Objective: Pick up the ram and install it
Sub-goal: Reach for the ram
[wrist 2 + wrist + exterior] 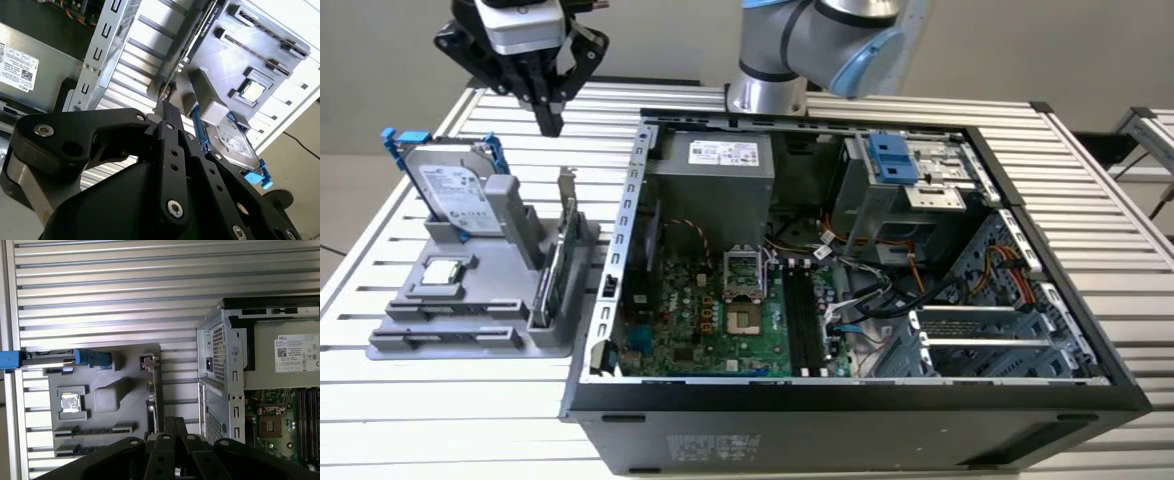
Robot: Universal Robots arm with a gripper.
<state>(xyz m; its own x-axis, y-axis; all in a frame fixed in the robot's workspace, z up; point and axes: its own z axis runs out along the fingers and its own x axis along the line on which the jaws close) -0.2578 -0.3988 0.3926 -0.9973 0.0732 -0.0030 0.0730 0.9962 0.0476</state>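
My gripper hangs shut over the slatted table, with nothing between its black fingers. It is high above the far end of the grey holder tray, between the standing hard drive and the case wall. In both wrist views its tips point down near the bracket end of the upright expansion card. The ram is hidden from me. Two narrow dark slots at the tray's near end could hold it, but I cannot tell what is in them. Black memory slots run across the green motherboard.
An open computer case lies on its side at the exterior view's right. On the tray stand a silver hard drive with blue rails and the expansion card, and a small square chip lies flat. The arm's base stands behind the case.
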